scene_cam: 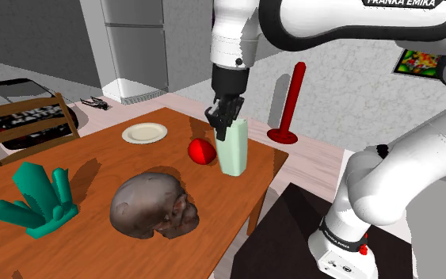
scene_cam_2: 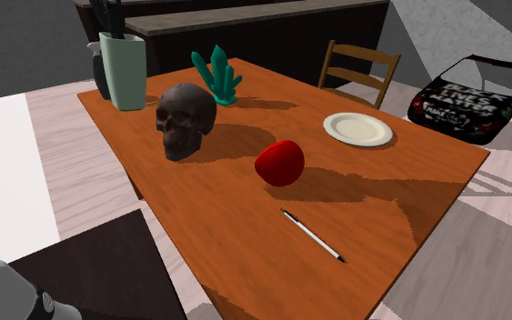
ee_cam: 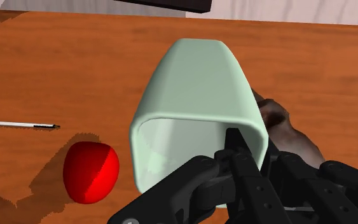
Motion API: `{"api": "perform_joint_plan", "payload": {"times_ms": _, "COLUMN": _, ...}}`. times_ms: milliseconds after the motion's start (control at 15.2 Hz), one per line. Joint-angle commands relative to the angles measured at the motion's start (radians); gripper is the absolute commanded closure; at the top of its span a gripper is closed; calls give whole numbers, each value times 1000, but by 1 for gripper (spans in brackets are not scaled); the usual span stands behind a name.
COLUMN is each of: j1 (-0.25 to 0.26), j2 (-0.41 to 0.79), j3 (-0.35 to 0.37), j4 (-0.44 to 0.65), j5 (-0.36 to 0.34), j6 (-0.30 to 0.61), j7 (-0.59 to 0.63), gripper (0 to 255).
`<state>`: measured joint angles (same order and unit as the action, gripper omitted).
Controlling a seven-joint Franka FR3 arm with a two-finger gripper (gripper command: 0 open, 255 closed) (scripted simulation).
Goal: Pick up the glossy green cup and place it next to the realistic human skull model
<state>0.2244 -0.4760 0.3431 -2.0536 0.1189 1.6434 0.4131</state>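
Pale green tall cup (scene_cam: 233, 150) held upright above orange-brown wooden table (scene_cam: 94, 158), long axis vertical, open mouth facing up, near table's edge, well away from red rounded object (scene_cam: 202, 150), apart from dark brown human skull model (scene_cam: 151, 204). Black two-finger gripper (scene_cam: 223, 125) pinching its rim wall.

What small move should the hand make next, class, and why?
Probably a short move down to the table beside the skull: the hand seems shut on the rim of the pale green cup, which appears to be held off the table, and the skull sits apart from it.
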Motion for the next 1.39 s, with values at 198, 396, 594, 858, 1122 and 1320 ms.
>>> {"api": "perform_joint_plan", "payload": {"times_ms": 198, "j1": 4, "j2": -10, "j3": 6, "j4": -74, "j5": 6, "j6": 65, "j7": 0, "gripper": 255}}
{"api": "perform_joint_plan", "payload": {"times_ms": 396, "j1": 7, "j2": -14, "j3": 10, "j4": -117, "j5": 10, "j6": 104, "j7": -1, "gripper": 255}}
{"api": "perform_joint_plan", "payload": {"times_ms": 594, "j1": 9, "j2": -17, "j3": 14, "j4": -159, "j5": 13, "j6": 144, "j7": -1, "gripper": 255}}
{"api": "perform_joint_plan", "payload": {"times_ms": 858, "j1": 11, "j2": -17, "j3": 20, "j4": -213, "j5": 18, "j6": 197, "j7": -1, "gripper": 255}}
{"api": "perform_joint_plan", "payload": {"times_ms": 1122, "j1": 13, "j2": -13, "j3": 27, "j4": -264, "j5": 22, "j6": 252, "j7": 0, "gripper": 255}}
{"api": "perform_joint_plan", "payload": {"times_ms": 1320, "j1": 15, "j2": -8, "j3": 33, "j4": -300, "j5": 24, "j6": 293, "j7": 1, "gripper": 255}}
